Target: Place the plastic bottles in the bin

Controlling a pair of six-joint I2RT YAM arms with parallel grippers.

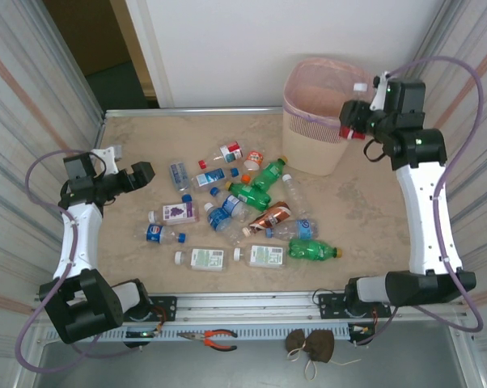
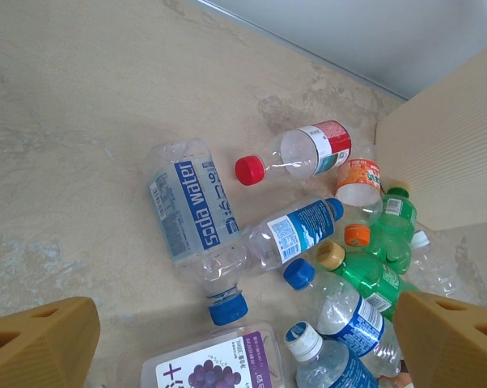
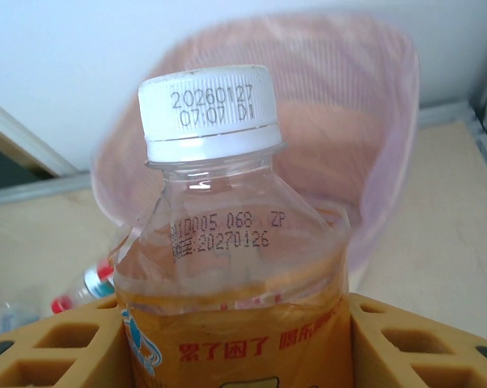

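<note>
One white-capped bottle [image 3: 219,242] is clamped in the right gripper [image 3: 235,347] (near the bin [image 1: 308,137]); the left gripper [image 2: 243,335] gapes wide.

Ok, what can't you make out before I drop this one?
Contents of the tall beige plastic bin with pink liner: near wall and right gripper hide them in top view; blurred in right wrist view.
Lower half of the clear white-capped bottle with orange label: cut off by the right wrist view's bottom edge.
Count of heaped clear and green bottles: overlapping, small, top view.

robot lab test cell: table [image 1: 146,133] walled by corrugated panels [image 1: 25,97], aluminium rail [image 1: 243,305], pliers [image 1: 215,337].
</note>
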